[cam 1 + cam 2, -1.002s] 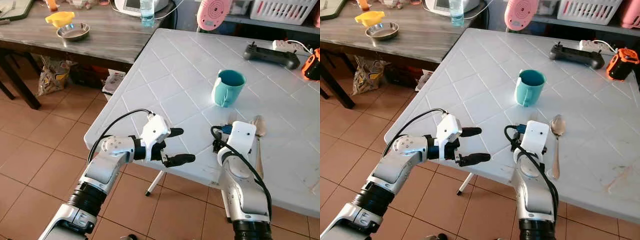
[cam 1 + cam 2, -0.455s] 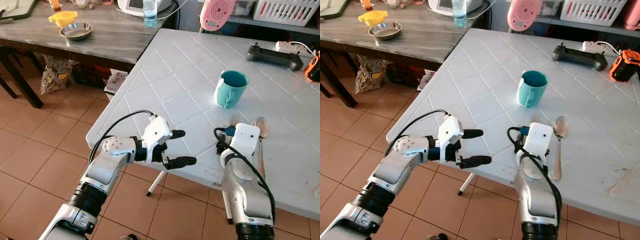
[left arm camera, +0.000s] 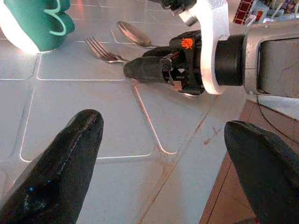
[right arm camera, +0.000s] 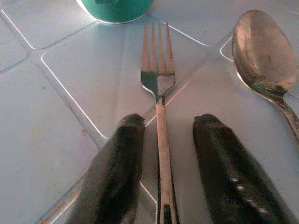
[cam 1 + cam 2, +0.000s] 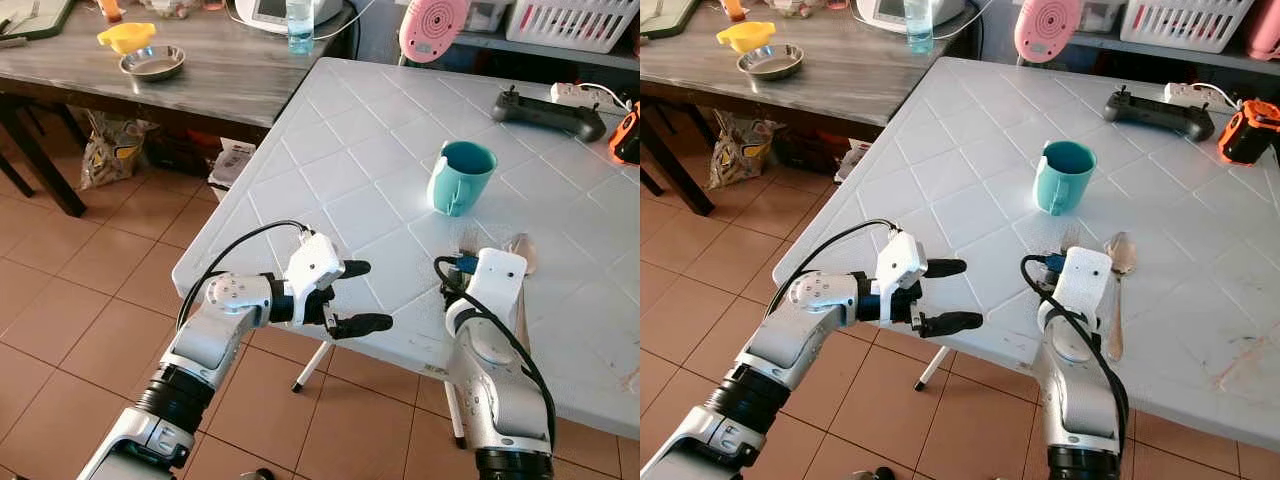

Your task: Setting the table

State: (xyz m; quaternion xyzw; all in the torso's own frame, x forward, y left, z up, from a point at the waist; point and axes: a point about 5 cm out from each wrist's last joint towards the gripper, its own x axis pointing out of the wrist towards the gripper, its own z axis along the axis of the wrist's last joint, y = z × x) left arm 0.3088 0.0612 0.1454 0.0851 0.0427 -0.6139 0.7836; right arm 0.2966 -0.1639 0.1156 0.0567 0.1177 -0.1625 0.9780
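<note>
A metal fork point(image 4: 159, 79) lies flat on the white table point(image 5: 340, 150), its tines toward the teal mug point(image 5: 460, 175). My right gripper point(image 4: 169, 122) is open, low over the table, one black finger on each side of the fork's handle with a gap on both sides. A metal spoon point(image 4: 264, 51) lies parallel just to the right of the fork. My left gripper point(image 5: 355, 296) is open and holds nothing; it hovers at the table's near left edge, pointing toward the right wrist. The left wrist view also takes in the fork point(image 3: 100, 49) and the mug point(image 3: 32, 23).
A black controller point(image 5: 545, 108) and an orange device point(image 5: 627, 135) lie at the table's far right. A dark wooden table point(image 5: 200, 70) to the left carries a steel bowl point(image 5: 152, 62), a yellow object point(image 5: 126, 36) and a bottle point(image 5: 299, 25). Tiled floor runs along the left.
The camera shifted slightly at the start. My right wrist has edged a little back and right over the fork. The left arm and the mug have stayed put.
</note>
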